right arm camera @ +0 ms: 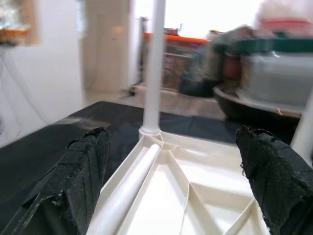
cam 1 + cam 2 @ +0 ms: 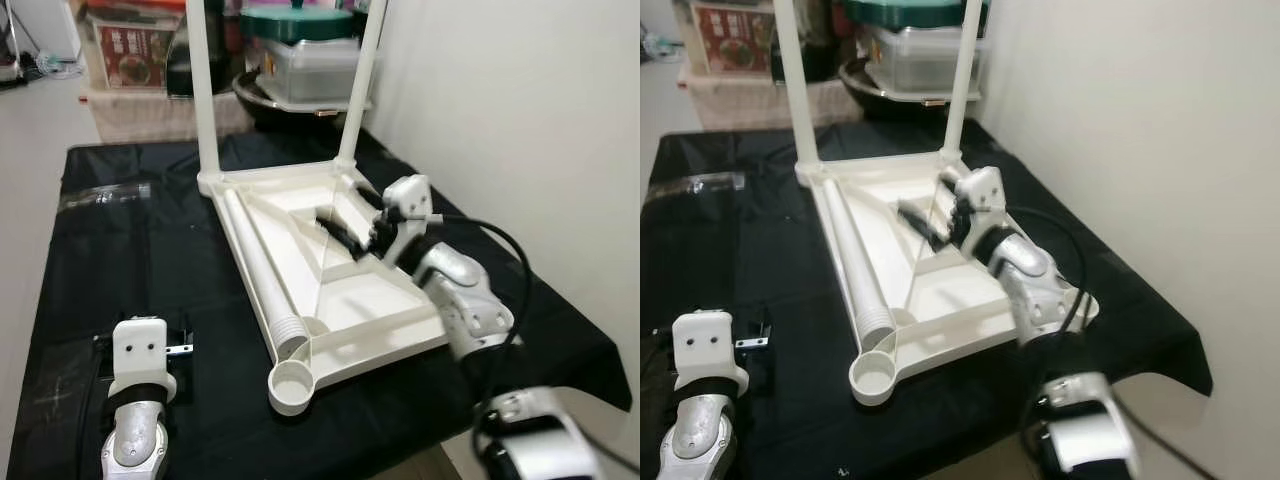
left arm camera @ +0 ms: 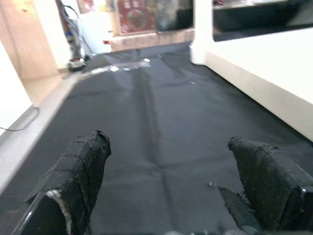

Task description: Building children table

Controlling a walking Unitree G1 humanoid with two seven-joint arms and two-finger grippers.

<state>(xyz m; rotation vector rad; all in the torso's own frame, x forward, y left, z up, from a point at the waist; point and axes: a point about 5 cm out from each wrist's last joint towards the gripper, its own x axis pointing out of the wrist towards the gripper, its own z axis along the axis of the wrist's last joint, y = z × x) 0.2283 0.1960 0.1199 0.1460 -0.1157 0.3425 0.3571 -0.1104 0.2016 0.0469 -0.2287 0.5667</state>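
your left gripper (image 3: 166, 191) rests low on the black worktop (image 2: 120, 260) near its front left corner, fingers (image 3: 80, 169) spread wide with nothing between them, well apart from the work.

moving right, the white tabletop (image 2: 375, 300) lies upside down in the middle of the worktop, ribs facing up. two legs are already in: the left leg (image 2: 205, 90) stands upright in the far left socket and the right leg (image 2: 362, 80) in the far right one. a loose leg (image 2: 258, 270) lies flat inside the tabletop along its left edge, ribbed end toward the near socket (image 2: 290, 385), which is open and waiting. the near right corner is hidden behind your right arm, so you cannot tell whether a leg sits there.

your right gripper (image 1: 171, 161) hovers over the tabletop's far right part, released, fingers wide and holding nothing, aimed toward the left leg.

by the look of it you are about halfway: the loose leg has yet to be lifted and seated.
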